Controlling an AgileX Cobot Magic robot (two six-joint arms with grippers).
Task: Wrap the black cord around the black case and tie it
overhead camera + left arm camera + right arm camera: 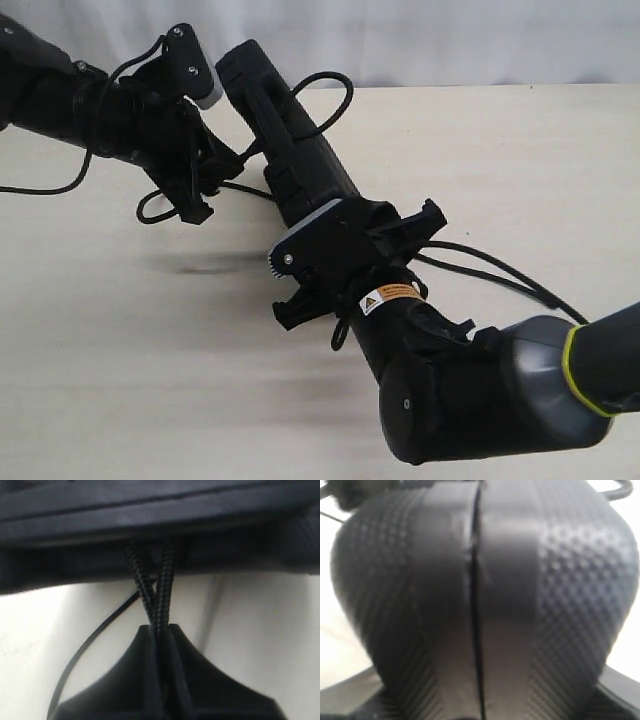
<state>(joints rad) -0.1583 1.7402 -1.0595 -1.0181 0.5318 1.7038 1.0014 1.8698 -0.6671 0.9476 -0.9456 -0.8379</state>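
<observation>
Fingers (135, 675) of the left gripper (160, 630) are pressed together, and two strands of the black cord (159, 592) are pinched between them. From the fingertips the two braided strands run straight ahead, close to each other and crossing a little, up to the long edge of the black case (150, 510), where they go out of sight behind its rim. The case lies just in front of this gripper, not touching the fingers; only the cord joins them. Another thin black line curves away below and to one side of the fingers, and it is not possible to say if it is the same cord or a cable of the arm. The right gripper (345, 260) holds the case by its near end, with one finger on each flat side, so the jaws stand as narrow as the thickness of the case allows. In the right wrist view the case fills nearly everything ahead of the gripper, seen edge-on, with its seam in the middle. The case points away from the right gripper, tilted and raised above the table (120, 350), towards the left arm.
</observation>
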